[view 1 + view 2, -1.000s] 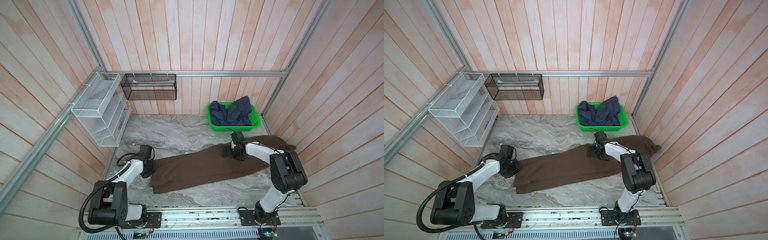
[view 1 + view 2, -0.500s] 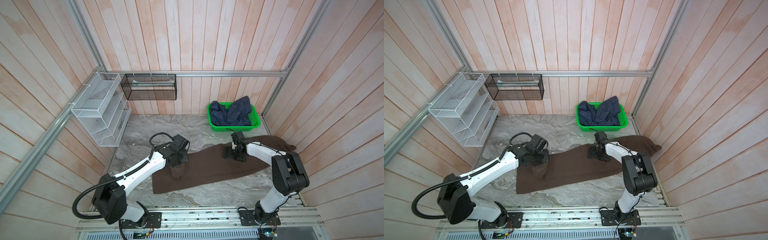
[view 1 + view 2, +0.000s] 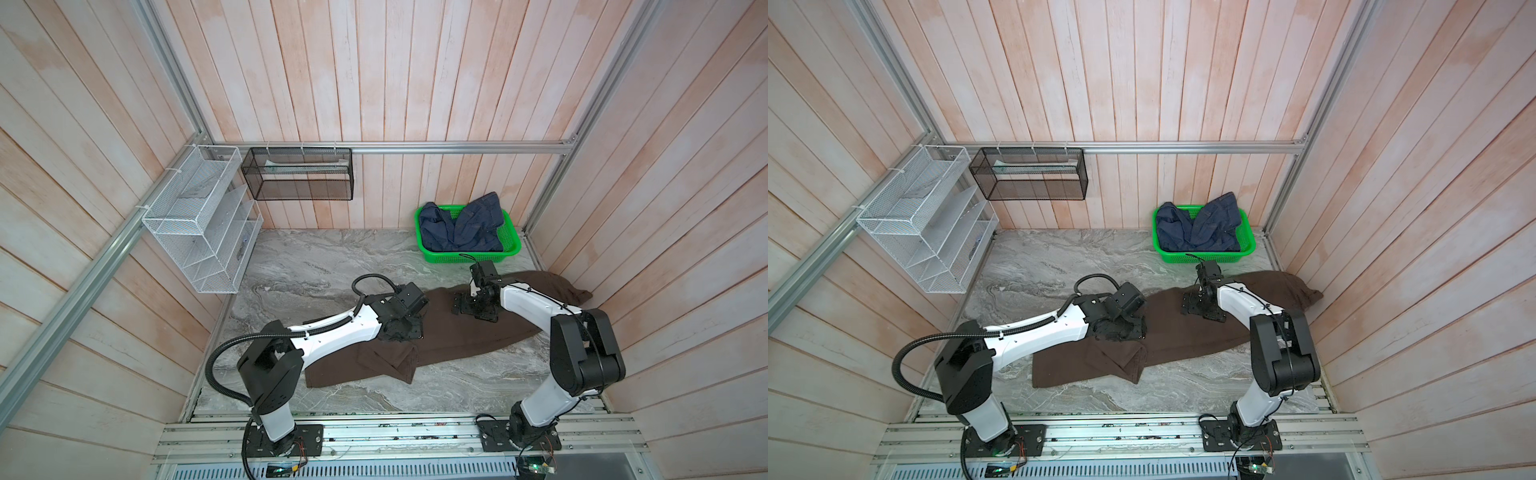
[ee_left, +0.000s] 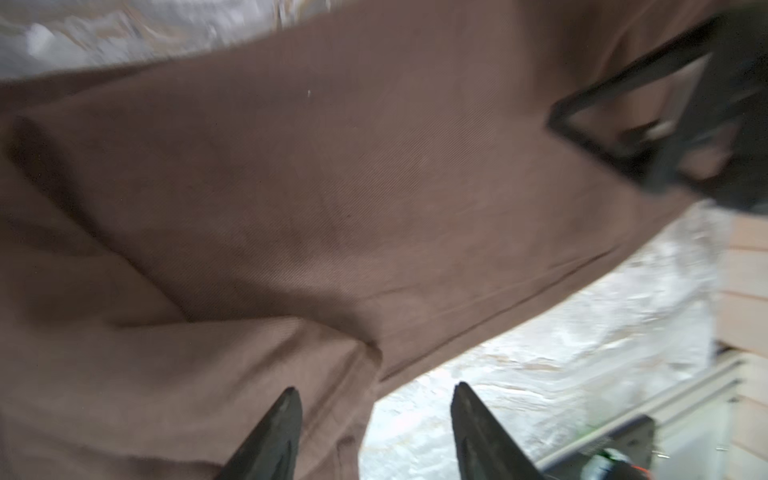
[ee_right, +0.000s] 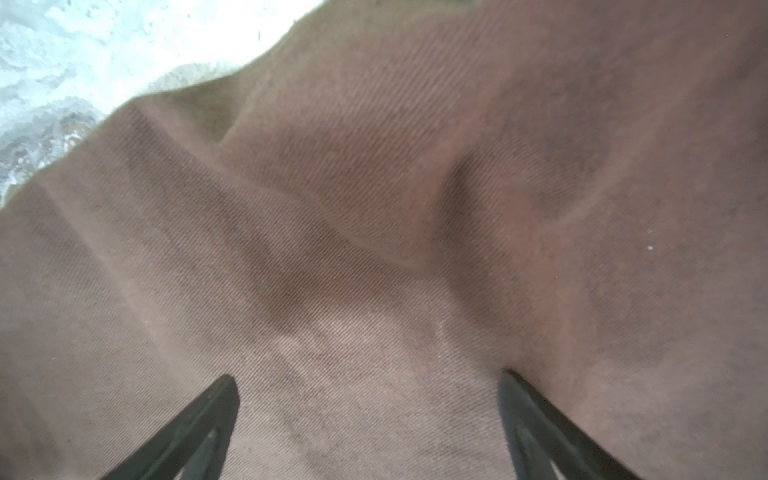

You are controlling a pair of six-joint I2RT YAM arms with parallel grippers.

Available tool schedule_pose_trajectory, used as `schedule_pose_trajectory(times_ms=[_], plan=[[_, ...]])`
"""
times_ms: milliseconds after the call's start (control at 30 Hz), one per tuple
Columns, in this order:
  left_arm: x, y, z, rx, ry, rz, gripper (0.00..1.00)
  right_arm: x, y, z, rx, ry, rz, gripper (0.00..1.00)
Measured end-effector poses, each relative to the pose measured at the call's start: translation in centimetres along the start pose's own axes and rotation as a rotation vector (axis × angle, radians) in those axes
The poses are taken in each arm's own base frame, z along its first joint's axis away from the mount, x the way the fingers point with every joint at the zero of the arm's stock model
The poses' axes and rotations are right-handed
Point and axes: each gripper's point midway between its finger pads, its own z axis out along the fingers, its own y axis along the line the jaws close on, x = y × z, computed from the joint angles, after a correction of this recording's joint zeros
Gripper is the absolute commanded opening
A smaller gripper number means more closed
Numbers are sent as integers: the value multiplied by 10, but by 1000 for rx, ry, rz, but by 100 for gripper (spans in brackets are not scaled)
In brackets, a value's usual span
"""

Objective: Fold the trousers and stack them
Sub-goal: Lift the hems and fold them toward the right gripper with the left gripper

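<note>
Wood-plank booth, grey marble tabletop [image 3: 332, 257]. The brown trousers [image 3: 457, 336] lie flat across it. Their long axis runs from the lower left of the frame up to the right, with the far end near the green basket [image 3: 512, 245].

The right pincer [image 3: 476, 307] is spread wide with its tips down on the cloth right of centre, gripping nothing. The left pincer [image 3: 402, 332] sits over the middle, parted and empty in its wrist view. Just below it a skewed flap [image 3: 390, 361] lies doubled over, so I'd guess the left arm's nearer for redoing that fold.
</note>
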Motion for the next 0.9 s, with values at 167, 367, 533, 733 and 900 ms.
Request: schedule_pose_trajectory(times_ms=[167,367,533,733,900], plan=[[-11,3,-26,13,-68,-45,59,0,0,0,0,0,0,98],[27,53,7,-75,-3,-150,58,0,0,0,-1,0,0,98],[52,83,7,-45,-32,-283,44,1,1,-1,-9,2,0,98],[48,83,3,76,-124,-423,33,3,2,-1,-14,7,0,98],[46,76,10,121,-139,-489,30,3,2,-1,-18,7,-1,98]])
